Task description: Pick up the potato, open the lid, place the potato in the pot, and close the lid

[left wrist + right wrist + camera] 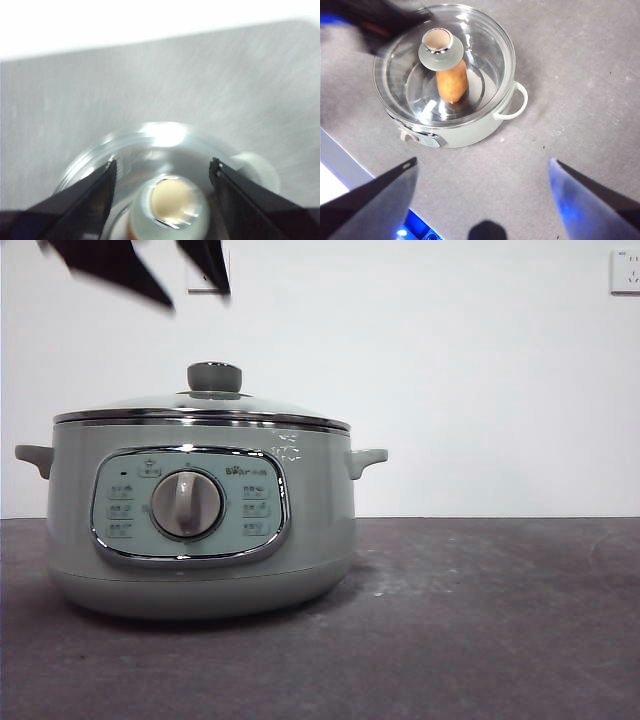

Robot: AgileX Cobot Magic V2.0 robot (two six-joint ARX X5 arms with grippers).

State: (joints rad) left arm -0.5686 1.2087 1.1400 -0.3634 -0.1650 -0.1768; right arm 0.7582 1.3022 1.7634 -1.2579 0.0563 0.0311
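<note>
The pale green pot (pixel 200 540) stands on the table with the glass lid (pixel 200 410) seated on its rim. Through the lid (pixel 485 45) the orange-brown potato (pixel 452 80) lies inside the pot (pixel 465 132), partly behind the knob (pixel 437 47). My left gripper (pixel 164 162) hangs open just above the knob (pixel 170 200), one jaw on each side, apart from it. In the front view it shows as two black tips (pixel 198 298) above the lid. My right gripper (pixel 484 162) is open and empty, high above the table in front of the pot.
Grey table (pixel 480 620) extends to the right of the pot. The pot's side handles (pixel 365 458) stick out on both sides. A white wall with an outlet (pixel 625 270) is behind. The left arm shows as a dark blur (pixel 375 25) beside the pot.
</note>
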